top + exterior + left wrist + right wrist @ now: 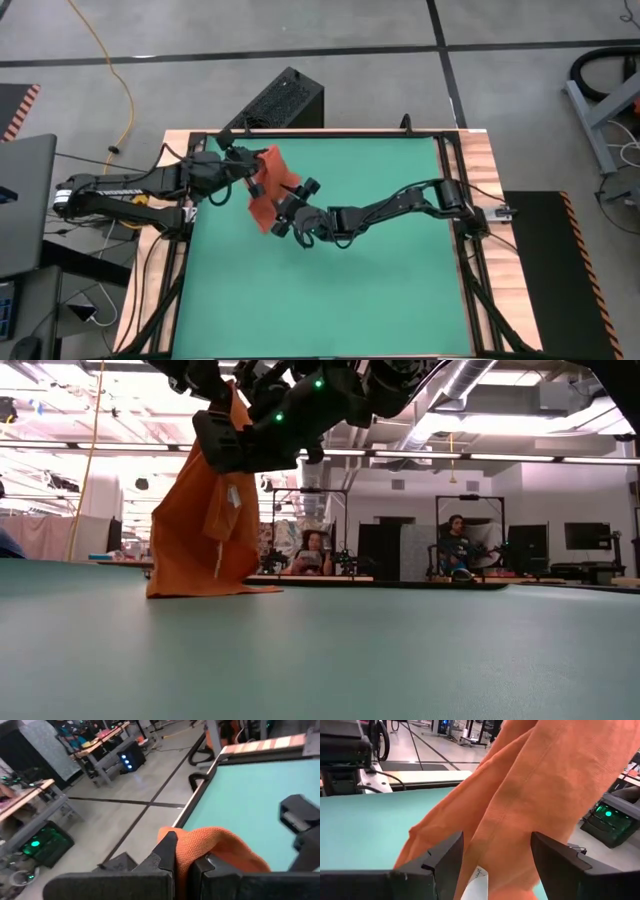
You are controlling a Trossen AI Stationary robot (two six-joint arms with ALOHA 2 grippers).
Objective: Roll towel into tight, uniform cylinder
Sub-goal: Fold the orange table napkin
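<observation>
- While the left gripper [182, 857] pinches the towel [268, 185] up high, its bottom edge touches the mat [400, 290].
- The right gripper [495, 860] is partly open around the hanging cloth.

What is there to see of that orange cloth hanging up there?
The towel is thin, soft orange-red fabric with a small white tag. It hangs bunched and draped from the left claw, shut on its top; its bottom edge rests on the green mat. The right claw stands open around the hanging folds.
</observation>
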